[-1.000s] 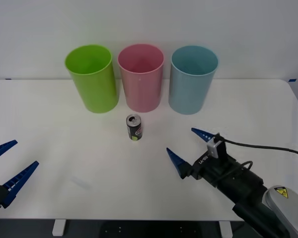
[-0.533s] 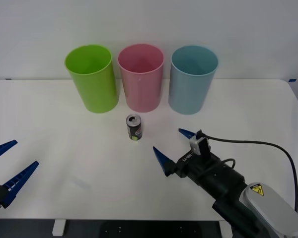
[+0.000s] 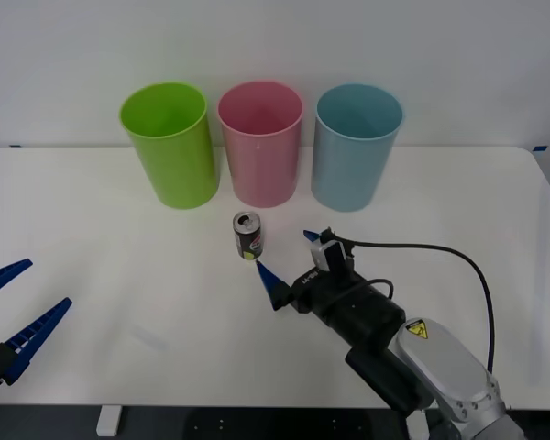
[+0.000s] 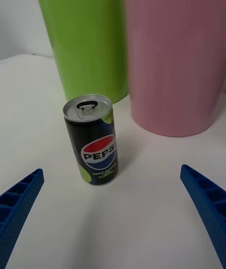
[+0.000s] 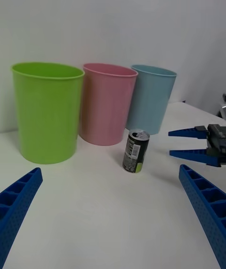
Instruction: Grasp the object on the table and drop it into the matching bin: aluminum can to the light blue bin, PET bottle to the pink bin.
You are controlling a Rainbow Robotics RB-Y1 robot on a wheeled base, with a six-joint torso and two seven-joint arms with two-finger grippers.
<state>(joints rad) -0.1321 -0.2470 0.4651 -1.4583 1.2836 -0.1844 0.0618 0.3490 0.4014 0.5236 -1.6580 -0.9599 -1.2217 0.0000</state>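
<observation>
Aluminum can (image 3: pixel 247 236) upright on the table (image 3: pixel 110 238), just in front of the pink bin (image 3: pixel 260 142), apart from it; silver top with pull-tab up, Pepsi logo readable from the right wrist.

Left to right: left gripper (image 3: pixel 7 316) raised at the table's near left corner, fingers spread, holding nothing, well apart from the can. Lime green bin (image 3: pixel 169 143), pink bin, light blue bin (image 3: pixel 354 145) in a row at the back. Right gripper (image 3: pixel 289 259) just right of and nearer than the can, fingers spread wide, one fingertip (image 3: pixel 268 280) close beside the can's base, can not between them.
</observation>
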